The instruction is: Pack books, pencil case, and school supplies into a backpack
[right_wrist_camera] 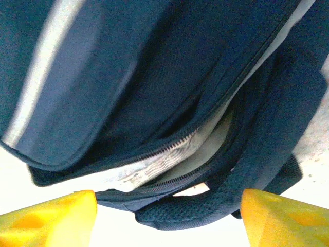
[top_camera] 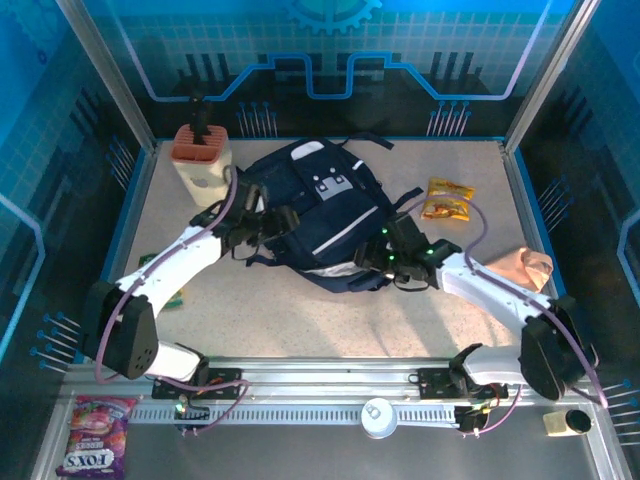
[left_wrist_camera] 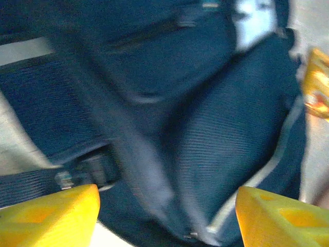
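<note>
One large navy-blue fabric backpack with thin white stripes point(top_camera: 325, 210) lies flat in the middle of the speckled table point(top_camera: 300, 320), between two arms. The left gripper point(top_camera: 283, 221) sits at its left side near a black strap point(left_wrist_camera: 31, 182), yellow fingers point(left_wrist_camera: 49, 216) spread apart, grasping nothing. The right gripper point(top_camera: 388, 256) faces the bag's unzipped near edge, also spread and empty; something pale inside cannot be identified. Around the bag are one beige holder with a terracotta top point(top_camera: 203, 160) at far left, one yellow-orange snack packet point(top_camera: 447, 198) at right, one crumpled peach soft item point(top_camera: 527, 268) beside the right arm, and one purple sweets bag point(top_camera: 95, 435) off the near-left corner.
</note>
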Controlling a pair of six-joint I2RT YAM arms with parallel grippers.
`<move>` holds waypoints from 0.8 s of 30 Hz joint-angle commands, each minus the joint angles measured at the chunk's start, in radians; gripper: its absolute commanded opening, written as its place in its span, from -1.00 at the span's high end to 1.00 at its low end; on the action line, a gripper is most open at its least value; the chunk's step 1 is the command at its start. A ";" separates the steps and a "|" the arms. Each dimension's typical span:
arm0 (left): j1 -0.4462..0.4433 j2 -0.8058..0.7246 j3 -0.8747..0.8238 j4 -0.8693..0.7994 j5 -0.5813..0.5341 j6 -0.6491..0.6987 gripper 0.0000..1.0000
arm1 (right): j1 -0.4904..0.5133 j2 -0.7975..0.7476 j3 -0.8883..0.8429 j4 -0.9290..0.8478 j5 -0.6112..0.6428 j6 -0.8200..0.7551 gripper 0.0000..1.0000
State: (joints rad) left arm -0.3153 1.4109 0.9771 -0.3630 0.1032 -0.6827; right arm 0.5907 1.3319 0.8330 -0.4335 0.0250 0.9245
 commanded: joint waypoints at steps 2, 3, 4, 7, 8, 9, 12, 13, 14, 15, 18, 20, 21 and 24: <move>0.095 -0.024 -0.110 0.086 0.067 -0.114 -0.39 | 0.015 0.089 0.017 -0.013 0.010 0.019 -0.44; 0.110 -0.022 -0.125 0.102 0.080 -0.122 -0.38 | 0.013 0.102 0.017 -0.015 0.023 0.011 -0.43; 0.122 -0.013 -0.136 0.121 0.093 -0.131 -0.37 | 0.005 0.118 0.018 -0.024 0.037 0.001 -0.42; 0.137 0.022 -0.152 0.152 0.111 -0.143 -0.33 | -0.047 0.155 0.009 -0.033 0.060 -0.036 -0.36; 0.137 0.035 -0.154 0.162 0.114 -0.144 -0.32 | -0.070 0.166 0.000 -0.033 0.074 -0.051 -0.35; 0.137 0.047 -0.156 0.169 0.117 -0.147 -0.31 | -0.093 0.175 -0.005 -0.036 0.083 -0.064 -0.34; 0.137 0.082 -0.158 0.208 0.142 -0.155 -0.31 | -0.170 0.200 -0.018 -0.026 0.107 -0.117 -0.30; 0.137 0.093 -0.159 0.221 0.151 -0.160 -0.31 | -0.194 0.208 -0.020 -0.018 0.112 -0.136 -0.28; 0.137 0.103 -0.160 0.235 0.163 -0.167 -0.31 | -0.217 0.217 -0.016 -0.016 0.114 -0.152 -0.26; 0.137 0.107 -0.166 0.253 0.177 -0.172 -0.31 | -0.235 0.223 -0.010 -0.015 0.114 -0.165 -0.25; 0.136 0.118 -0.190 0.309 0.203 -0.205 -0.31 | -0.267 0.217 0.009 -0.007 0.107 -0.190 -0.24; 0.133 0.122 -0.209 0.350 0.207 -0.233 -0.31 | -0.275 0.196 0.019 -0.005 0.107 -0.199 -0.24; 0.131 0.124 -0.218 0.365 0.209 -0.245 -0.31 | -0.278 0.187 0.023 -0.007 0.108 -0.201 -0.24; 0.121 0.138 -0.236 0.422 0.204 -0.287 -0.31 | -0.284 0.138 0.031 -0.011 0.105 -0.209 -0.27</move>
State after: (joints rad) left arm -0.1871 1.5272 0.7601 -0.0311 0.2783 -0.9127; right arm 0.3283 1.5131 0.8452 -0.4042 0.0864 0.7456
